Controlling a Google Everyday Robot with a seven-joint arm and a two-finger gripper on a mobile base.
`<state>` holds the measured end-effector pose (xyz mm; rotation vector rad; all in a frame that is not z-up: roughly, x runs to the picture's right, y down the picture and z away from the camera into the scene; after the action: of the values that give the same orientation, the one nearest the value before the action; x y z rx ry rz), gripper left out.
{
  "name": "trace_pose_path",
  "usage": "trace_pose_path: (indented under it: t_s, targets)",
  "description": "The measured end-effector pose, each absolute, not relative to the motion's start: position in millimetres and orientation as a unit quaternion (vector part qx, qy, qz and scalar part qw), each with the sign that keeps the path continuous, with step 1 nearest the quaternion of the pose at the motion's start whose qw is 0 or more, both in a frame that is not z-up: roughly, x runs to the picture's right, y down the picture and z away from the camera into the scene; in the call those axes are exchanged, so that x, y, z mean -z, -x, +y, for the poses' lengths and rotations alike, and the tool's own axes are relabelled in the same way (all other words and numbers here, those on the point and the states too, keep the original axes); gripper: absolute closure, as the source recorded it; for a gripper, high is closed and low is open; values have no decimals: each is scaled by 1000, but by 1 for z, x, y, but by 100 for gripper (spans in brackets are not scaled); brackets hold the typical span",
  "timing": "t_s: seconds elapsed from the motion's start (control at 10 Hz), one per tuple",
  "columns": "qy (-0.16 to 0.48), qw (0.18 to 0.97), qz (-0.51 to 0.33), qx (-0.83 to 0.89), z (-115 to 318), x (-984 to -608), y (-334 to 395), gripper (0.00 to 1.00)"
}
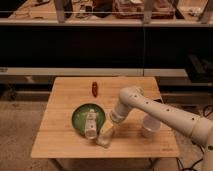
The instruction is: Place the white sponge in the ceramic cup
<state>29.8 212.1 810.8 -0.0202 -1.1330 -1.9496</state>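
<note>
Just above the white sponge [105, 136], which lies at the 5 o'clock edge of the green plate [78, 116], my gripper [112, 123] hangs with jaws spread wide, holding nothing. I judge this the approach: next I descend, pinch the sponge, then carry it toward 3 o'clock to the ceramic cup [150, 127].

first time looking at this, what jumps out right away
The white arm reaching in from the right stands out first, its end effector low over the sponge near the table's front edge. Just left of it, a white bottle lies on a green plate. A white cup stands right of the arm, and a small red item lies toward the back.
</note>
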Motion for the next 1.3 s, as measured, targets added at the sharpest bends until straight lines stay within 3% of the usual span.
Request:
trace_pose_path:
  t_s: [0.3,0.6,0.7,1.3]
  targets:
    - [13,427,-453,783,213,-812,-28,21]
    - [12,429,-450,783,211,-813,-27,42]
    - [12,430,-449,783,211,-813,-27,44]
    - [27,431,-439,788,216,-818,-34,44]
